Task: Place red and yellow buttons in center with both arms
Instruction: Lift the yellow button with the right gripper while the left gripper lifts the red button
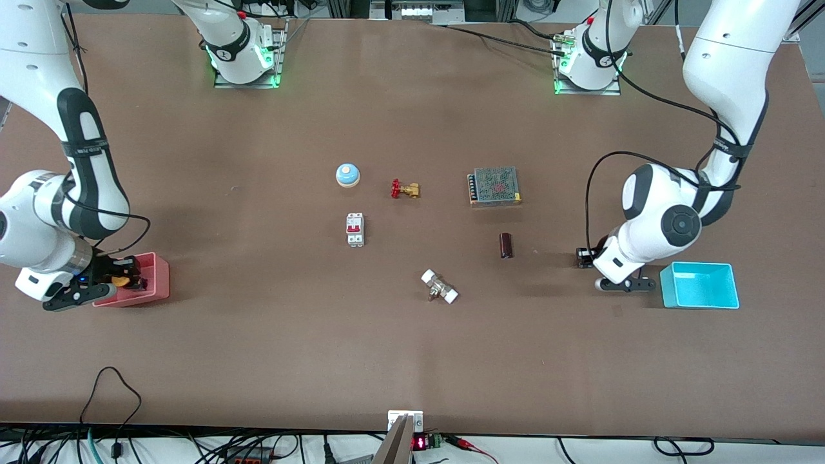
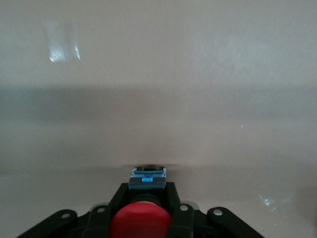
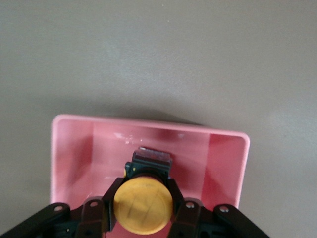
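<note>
No readable text, labels or numbers on any item here

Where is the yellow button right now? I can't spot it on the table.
The yellow button is gripped in the right claw, over the pink bin at the right arm's end of the table.

On your desk (image 1: 258,361) the bell (image 1: 347,174), valve (image 1: 405,189) and power supply (image 1: 494,186) form a row toward the left arm's end. Nearer the camera: breaker (image 1: 355,229), capacitor (image 1: 506,245), then fitting (image 1: 439,287). One bin (image 1: 153,278) at the right arm's end, another bin (image 1: 701,285) at the left arm's.
</note>
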You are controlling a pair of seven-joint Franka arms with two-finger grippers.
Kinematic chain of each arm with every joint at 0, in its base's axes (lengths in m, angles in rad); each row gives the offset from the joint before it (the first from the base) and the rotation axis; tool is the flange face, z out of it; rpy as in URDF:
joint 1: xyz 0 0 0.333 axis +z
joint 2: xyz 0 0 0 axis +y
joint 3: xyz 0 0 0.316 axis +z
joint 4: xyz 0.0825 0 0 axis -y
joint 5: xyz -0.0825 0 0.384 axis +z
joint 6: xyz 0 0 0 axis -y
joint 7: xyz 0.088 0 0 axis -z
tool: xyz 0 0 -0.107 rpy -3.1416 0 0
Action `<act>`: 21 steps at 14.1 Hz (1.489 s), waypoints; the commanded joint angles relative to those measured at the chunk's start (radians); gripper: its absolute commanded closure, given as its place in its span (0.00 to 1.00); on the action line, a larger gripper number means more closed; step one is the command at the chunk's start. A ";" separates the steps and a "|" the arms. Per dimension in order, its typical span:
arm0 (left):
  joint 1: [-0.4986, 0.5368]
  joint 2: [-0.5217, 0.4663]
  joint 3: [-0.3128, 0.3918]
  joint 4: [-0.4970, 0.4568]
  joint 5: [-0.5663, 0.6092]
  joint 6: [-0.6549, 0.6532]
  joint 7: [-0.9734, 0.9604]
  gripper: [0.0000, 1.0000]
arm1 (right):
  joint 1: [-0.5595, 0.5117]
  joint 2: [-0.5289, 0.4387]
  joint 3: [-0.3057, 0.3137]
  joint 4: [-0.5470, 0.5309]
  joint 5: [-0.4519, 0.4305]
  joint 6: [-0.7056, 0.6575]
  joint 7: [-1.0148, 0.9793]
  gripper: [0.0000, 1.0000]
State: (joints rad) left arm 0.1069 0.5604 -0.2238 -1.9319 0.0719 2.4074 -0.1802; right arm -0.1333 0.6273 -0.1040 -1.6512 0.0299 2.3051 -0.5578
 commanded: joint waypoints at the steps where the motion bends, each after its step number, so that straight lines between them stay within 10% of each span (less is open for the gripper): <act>1: 0.004 -0.053 0.001 -0.050 -0.007 0.009 -0.008 0.70 | 0.001 -0.151 0.009 -0.021 0.007 -0.184 -0.011 0.59; 4: 0.004 -0.051 0.003 -0.048 -0.007 0.009 -0.008 0.40 | 0.040 -0.277 0.042 -0.028 0.007 -0.396 0.169 0.59; 6: 0.004 -0.051 0.001 -0.047 -0.007 0.009 -0.008 0.00 | 0.064 -0.325 0.087 -0.080 0.002 -0.389 0.283 0.59; 14: 0.007 -0.149 0.003 0.017 -0.006 -0.075 -0.001 0.00 | 0.132 -0.387 0.283 -0.484 -0.103 0.130 0.723 0.59; 21: 0.007 -0.157 0.001 0.451 0.005 -0.643 0.042 0.00 | 0.222 -0.267 0.291 -0.492 -0.148 0.238 0.843 0.59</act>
State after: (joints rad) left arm 0.1131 0.3845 -0.2218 -1.5887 0.0726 1.8673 -0.1783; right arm 0.0844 0.3391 0.1877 -2.1429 -0.1004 2.5138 0.2620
